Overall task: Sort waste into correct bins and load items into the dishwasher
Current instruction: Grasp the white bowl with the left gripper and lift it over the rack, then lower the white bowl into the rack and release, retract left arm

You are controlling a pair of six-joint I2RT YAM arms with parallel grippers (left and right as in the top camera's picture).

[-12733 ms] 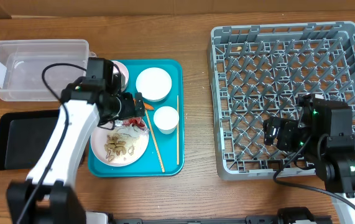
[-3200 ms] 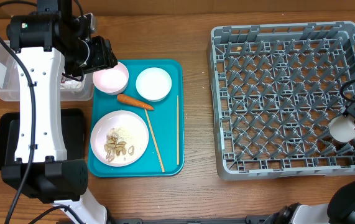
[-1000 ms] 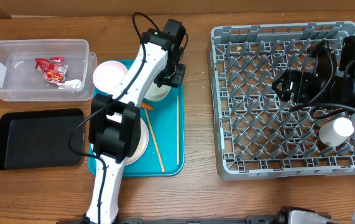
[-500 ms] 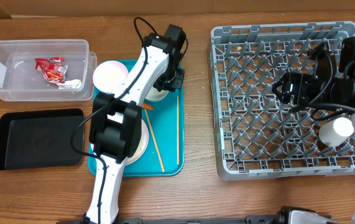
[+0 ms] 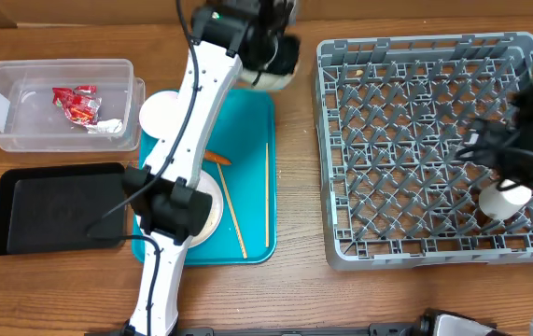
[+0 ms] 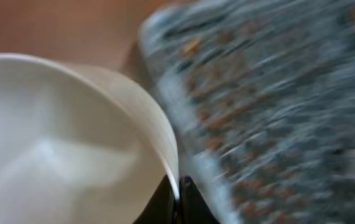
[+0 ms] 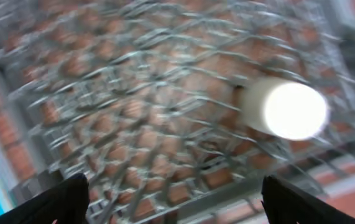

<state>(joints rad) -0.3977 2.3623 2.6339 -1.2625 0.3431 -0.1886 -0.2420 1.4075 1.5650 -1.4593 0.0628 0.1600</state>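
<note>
White bowl [image 5: 278, 63]: clamped by its rim in the left pincer [image 6: 178, 198] and held raised at upper centre of the overhead frame, between the teal tray [image 5: 252, 121] and the dish rack [image 5: 429, 140].

Right pincer [image 7: 177, 199]: released, fingers spread wide above the rack.

Done:
- The red wrapper [image 5: 77, 101] and white paper [image 5: 107, 124] lie in the clear tub [image 5: 56, 70].
- The small cup [image 5: 506, 198] sits in the rack, lower right.

Left to do:
- The carrot [image 5: 216, 158], chopsticks [image 5: 266, 191], pink bowl [image 5: 159, 110] and plate [image 5: 212, 201] (partly hidden by the arm) are all on the teal tray.
- The black tray [image 5: 56, 201] holds nothing visible.
</note>
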